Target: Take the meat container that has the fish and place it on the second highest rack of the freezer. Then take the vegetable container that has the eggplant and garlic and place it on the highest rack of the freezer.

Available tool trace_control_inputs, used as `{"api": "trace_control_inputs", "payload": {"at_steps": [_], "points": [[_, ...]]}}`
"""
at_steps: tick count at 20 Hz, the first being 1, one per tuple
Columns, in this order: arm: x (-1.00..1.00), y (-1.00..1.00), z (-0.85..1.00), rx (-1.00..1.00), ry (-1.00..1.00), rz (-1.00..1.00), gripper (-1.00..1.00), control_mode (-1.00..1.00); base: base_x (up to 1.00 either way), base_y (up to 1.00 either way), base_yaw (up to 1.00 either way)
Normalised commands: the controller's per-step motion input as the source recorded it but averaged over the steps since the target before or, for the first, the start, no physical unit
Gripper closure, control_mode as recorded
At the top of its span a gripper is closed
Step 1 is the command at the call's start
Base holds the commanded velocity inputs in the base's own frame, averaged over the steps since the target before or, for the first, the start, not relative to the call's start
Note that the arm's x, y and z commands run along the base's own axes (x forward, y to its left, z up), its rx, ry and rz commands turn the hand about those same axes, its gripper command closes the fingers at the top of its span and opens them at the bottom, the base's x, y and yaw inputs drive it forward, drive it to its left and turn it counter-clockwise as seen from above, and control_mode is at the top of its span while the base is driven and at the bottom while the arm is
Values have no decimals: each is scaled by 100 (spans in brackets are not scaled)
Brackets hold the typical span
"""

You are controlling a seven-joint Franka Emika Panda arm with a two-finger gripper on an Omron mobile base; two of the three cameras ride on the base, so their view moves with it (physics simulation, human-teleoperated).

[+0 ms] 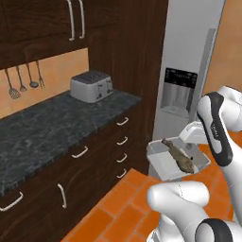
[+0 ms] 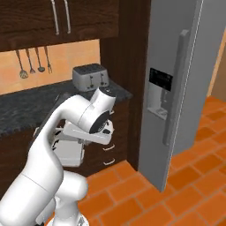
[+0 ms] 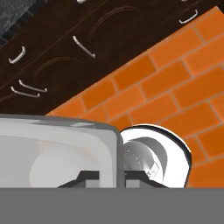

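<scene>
One dark counter (image 1: pixel 52 127), orange floor (image 1: pixel 118 208).

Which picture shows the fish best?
The left base view: the fish lies in full sight in its grey container, held up in front of the open freezer door. In the right base view the arm covers it. The hand view gives just the container's rim up close.

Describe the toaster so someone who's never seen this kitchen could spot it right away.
Start at the tall grey freezer with its open door, then look left along the dark speckled stone counter. The boxy silver toaster stands near the wall there, right of the hanging metal utensils, the sole appliance on the counter.
</scene>
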Motion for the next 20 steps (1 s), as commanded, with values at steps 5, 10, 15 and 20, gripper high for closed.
{"api": "trace_control_inputs", "payload": {"at_steps": [5, 10, 15, 20], "points": [[0, 0, 0, 0, 0, 0, 100, 100, -17, -41, -58], [0, 0, 0, 0, 0, 0, 100, 100, -1, -25, -69], [0, 0, 0, 0, 0, 0, 100, 100, 0, -25, -68], [0, 0, 0, 0, 0, 0, 100, 100, 1, 0, -41]]}}
